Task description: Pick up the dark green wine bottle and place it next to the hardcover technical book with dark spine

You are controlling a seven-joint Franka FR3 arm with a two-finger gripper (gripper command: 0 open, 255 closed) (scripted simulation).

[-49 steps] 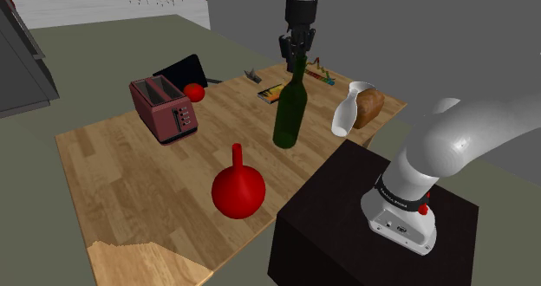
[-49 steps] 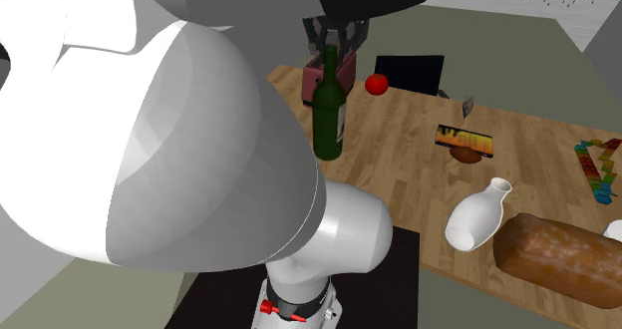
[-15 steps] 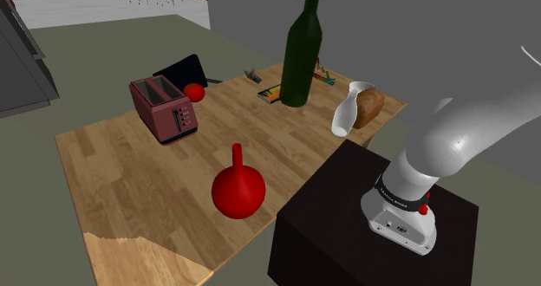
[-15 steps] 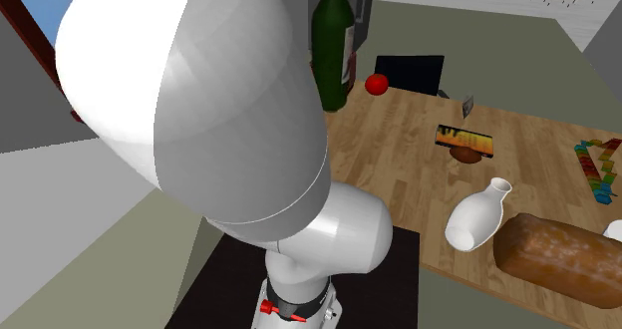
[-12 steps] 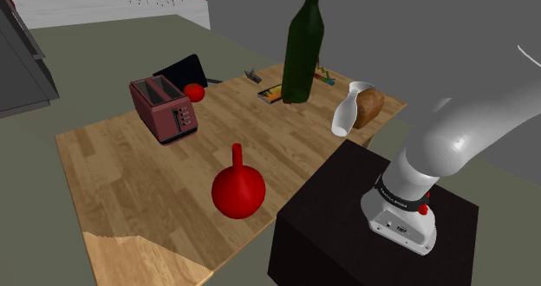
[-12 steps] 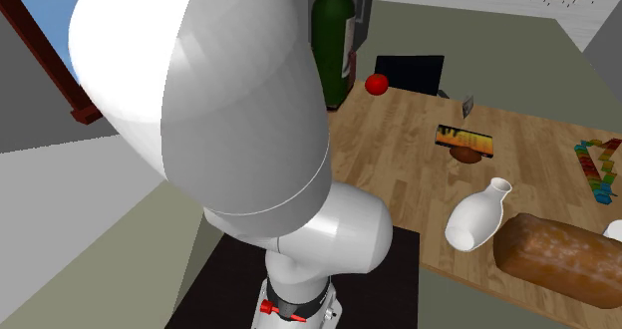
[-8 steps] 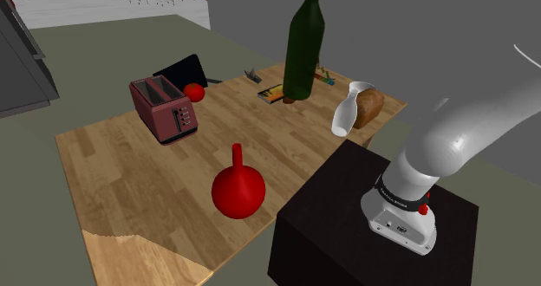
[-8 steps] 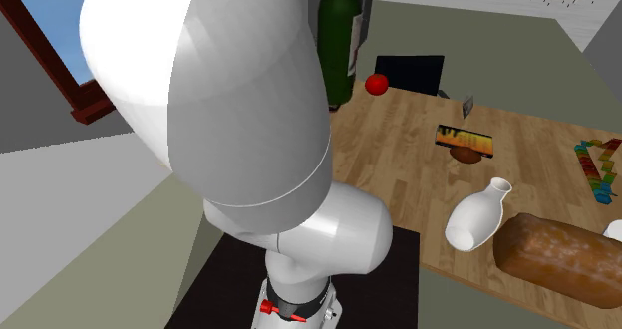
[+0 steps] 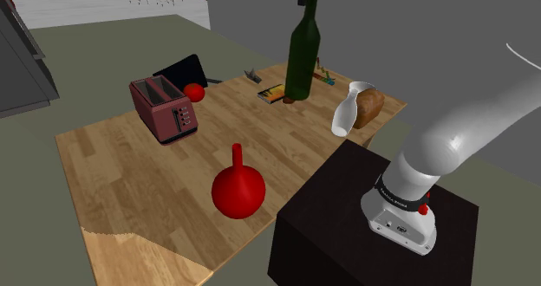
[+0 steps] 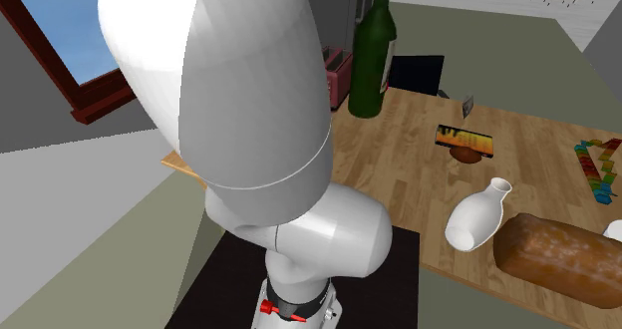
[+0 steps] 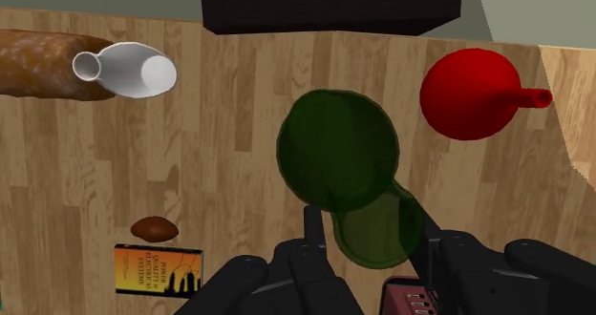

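My gripper [image 11: 371, 229] squeezes the green bottle [image 9: 300, 63] by its neck, up in the air near the book [image 9: 273, 92]. I think I'm carrying it over. Next I lower it gently beside the book.

I work in a home, by the look of it a kitchen: my wooden table [image 9: 121, 167] carries a toaster [image 9: 163, 109] and bread [image 10: 558, 259], near a window [image 10: 50, 38].

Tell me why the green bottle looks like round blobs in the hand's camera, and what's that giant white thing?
Wrist view: the camera looks down along the dark green wine bottle, showing overlapping circles. Second exterior view: the white robot arm looms close to the lens.
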